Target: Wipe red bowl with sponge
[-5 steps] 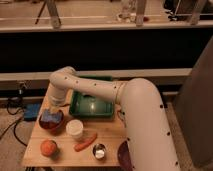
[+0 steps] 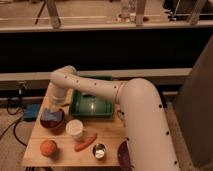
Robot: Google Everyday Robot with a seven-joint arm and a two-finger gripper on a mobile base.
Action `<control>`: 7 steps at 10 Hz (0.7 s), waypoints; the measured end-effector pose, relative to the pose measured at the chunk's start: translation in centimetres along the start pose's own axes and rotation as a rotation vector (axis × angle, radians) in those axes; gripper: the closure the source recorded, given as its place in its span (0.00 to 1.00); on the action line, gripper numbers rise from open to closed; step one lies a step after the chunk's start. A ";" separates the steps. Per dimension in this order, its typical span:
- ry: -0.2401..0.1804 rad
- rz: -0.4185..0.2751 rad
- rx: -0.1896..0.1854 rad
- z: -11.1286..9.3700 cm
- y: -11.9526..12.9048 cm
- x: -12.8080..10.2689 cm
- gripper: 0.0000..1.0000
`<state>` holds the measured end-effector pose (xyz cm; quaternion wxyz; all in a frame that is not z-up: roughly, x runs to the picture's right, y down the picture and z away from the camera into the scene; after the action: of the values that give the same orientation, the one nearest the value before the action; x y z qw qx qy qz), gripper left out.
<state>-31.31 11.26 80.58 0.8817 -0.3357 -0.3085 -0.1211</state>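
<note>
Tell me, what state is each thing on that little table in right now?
red bowl: upright.
sponge: in the claw, over the red bowl.
claw: holding the sponge.
white cup: upright.
carrot: lying flat.
orange: sitting untouched.
metal cup: upright.
green tray: flat, right way up.

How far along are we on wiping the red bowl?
Done: the sponge is already over the red bowl. In hand: the gripper is holding the sponge over the bowl, so the wipe looks under way. Left: finishing the wipe and lifting clear. I cannot tell how much of the bowl has been covered.
</note>
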 end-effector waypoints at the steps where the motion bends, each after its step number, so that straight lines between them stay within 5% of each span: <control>1: -0.003 -0.014 -0.003 0.5 -0.4 -0.7 1.00; 7: -0.044 -0.068 -0.041 1.4 0.2 -2.8 1.00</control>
<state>-34.10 12.34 79.53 0.8630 -0.3455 -0.3366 -0.1501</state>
